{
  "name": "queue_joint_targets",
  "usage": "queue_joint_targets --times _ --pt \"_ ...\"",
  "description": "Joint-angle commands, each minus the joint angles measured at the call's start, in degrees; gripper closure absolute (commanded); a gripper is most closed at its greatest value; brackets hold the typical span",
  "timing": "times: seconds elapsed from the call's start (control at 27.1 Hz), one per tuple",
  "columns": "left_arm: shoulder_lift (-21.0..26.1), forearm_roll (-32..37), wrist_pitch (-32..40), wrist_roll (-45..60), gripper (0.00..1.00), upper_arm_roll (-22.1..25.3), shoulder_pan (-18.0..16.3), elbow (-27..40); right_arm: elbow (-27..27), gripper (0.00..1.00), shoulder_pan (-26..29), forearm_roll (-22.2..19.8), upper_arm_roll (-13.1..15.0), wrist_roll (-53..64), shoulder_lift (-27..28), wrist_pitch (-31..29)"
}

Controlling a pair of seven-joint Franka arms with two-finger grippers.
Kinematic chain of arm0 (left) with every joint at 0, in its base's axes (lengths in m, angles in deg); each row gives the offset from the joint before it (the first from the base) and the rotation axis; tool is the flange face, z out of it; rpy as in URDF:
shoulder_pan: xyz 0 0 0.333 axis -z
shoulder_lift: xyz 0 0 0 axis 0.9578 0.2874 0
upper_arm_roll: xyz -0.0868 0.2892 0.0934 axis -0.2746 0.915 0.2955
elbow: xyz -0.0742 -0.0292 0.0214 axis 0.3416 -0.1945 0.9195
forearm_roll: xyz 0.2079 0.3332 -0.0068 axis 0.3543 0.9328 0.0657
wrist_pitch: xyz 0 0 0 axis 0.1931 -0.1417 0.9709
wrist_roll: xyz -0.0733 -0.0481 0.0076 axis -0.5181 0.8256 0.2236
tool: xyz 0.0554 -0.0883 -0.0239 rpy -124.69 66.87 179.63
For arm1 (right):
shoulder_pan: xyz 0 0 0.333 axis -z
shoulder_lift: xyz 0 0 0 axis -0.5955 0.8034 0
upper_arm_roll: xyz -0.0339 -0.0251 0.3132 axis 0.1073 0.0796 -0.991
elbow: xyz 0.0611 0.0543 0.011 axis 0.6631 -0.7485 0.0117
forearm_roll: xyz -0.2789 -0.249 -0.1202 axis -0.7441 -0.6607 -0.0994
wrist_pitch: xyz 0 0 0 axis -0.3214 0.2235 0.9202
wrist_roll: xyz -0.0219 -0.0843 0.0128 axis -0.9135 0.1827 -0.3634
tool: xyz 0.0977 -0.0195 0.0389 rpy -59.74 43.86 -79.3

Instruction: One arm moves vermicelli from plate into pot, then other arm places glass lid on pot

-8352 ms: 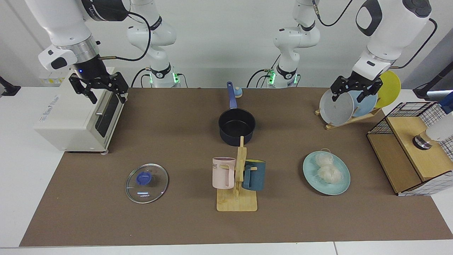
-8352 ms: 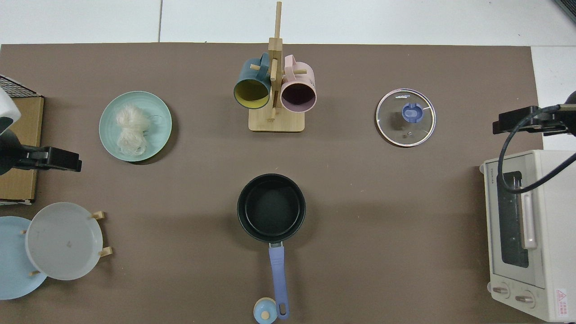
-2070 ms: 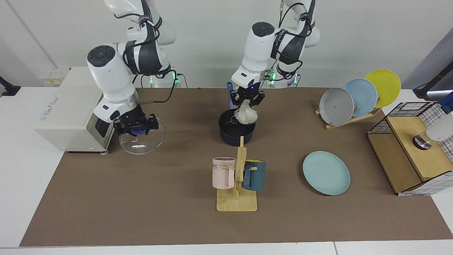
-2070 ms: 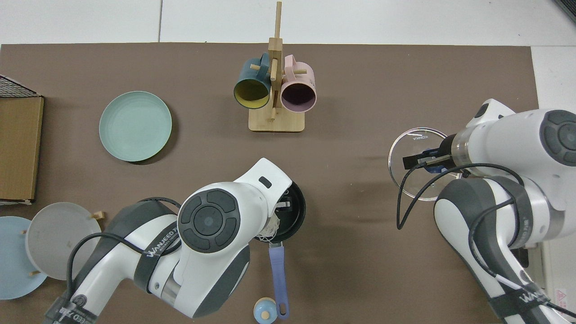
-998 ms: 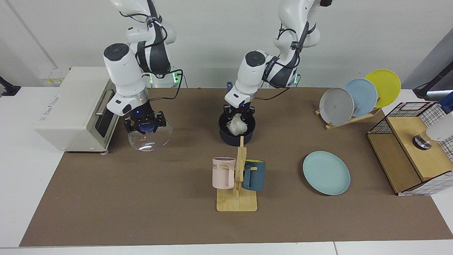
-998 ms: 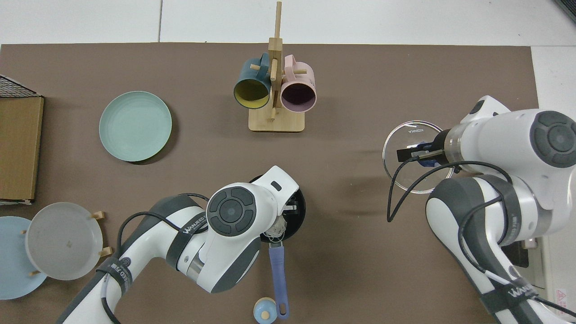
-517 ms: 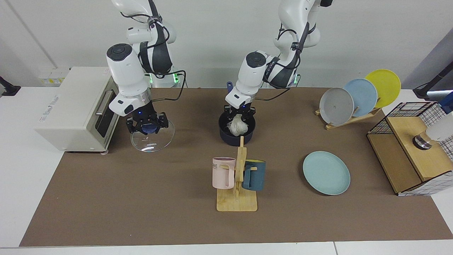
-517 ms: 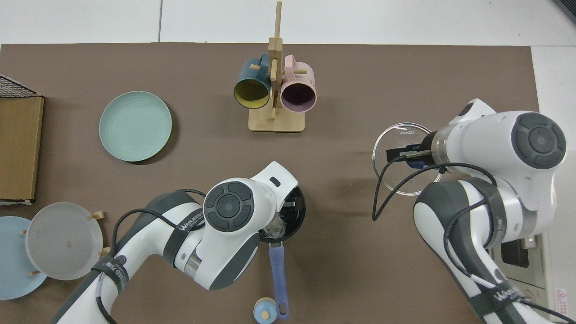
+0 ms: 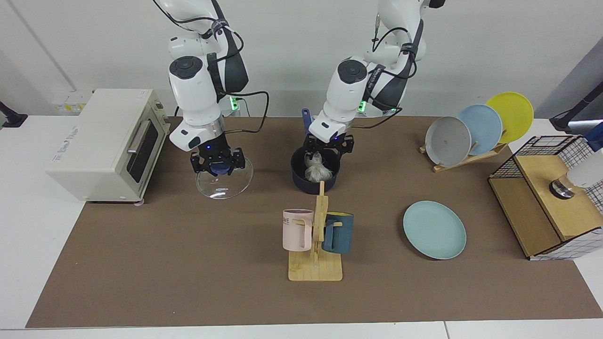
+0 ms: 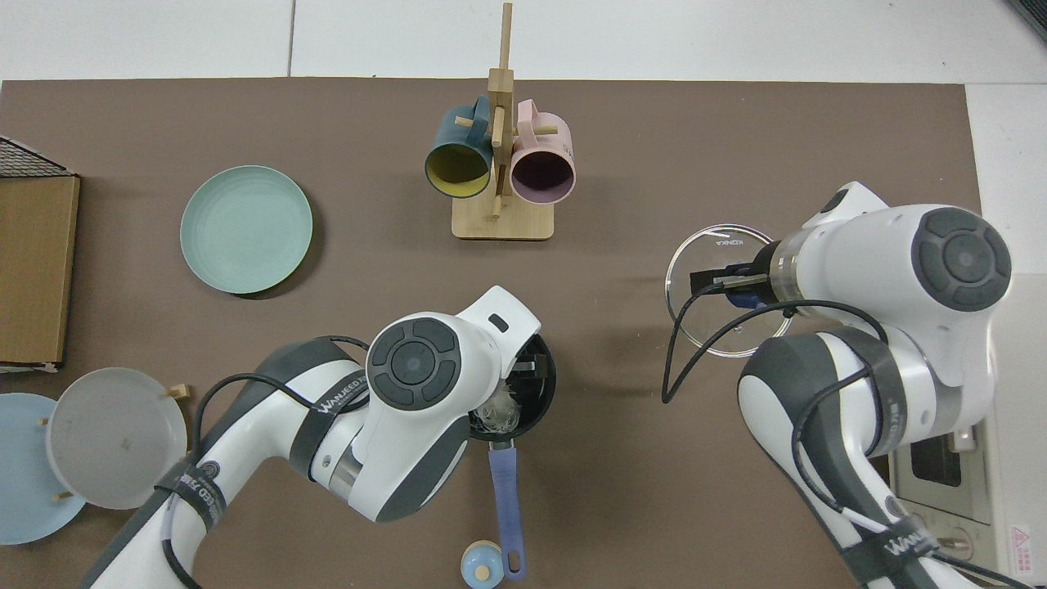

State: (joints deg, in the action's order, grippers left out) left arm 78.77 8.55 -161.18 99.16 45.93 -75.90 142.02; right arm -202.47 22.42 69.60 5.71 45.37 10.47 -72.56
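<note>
Noodles [image 9: 314,170] lie in the pot [image 9: 301,181], plate [image 9: 434,230] bare | left gripper [image 9: 328,144] spread just above the pot rim, nothing held; best lifted straight up and clear | right gripper [image 9: 217,163] pinching the blue knob of the glass lid [image 9: 224,181], held off the mat beside the toaster oven [image 9: 101,141]; should wait, then go over level and centred.

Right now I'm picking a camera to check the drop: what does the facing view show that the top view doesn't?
Only the facing view shows the left claw open above the pot, and the yellow plate. Only the top view shows the pot's full blue handle and the mugs' insides. Both show the vermicelli in the pot, the right claw gripping the glass lid's knob, and the bare aqua plate.
</note>
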Motion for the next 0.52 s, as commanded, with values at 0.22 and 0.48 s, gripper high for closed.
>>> queue_joint_targets --times 0.22,0.48 --pt "-8.6 -3.0 6.0 -18.8 0.0 17.4 1.0 -1.1 5.0 1.0 -1.0 -2.1 -3.8 -11.0 3.1 0.8" --pt "-9.7 0.0 9.6 -26.5 0.0 23.1 0.7 -2.5 12.7 1.0 -0.5 -8.7 -12.5 -24.3 7.3 7.5"
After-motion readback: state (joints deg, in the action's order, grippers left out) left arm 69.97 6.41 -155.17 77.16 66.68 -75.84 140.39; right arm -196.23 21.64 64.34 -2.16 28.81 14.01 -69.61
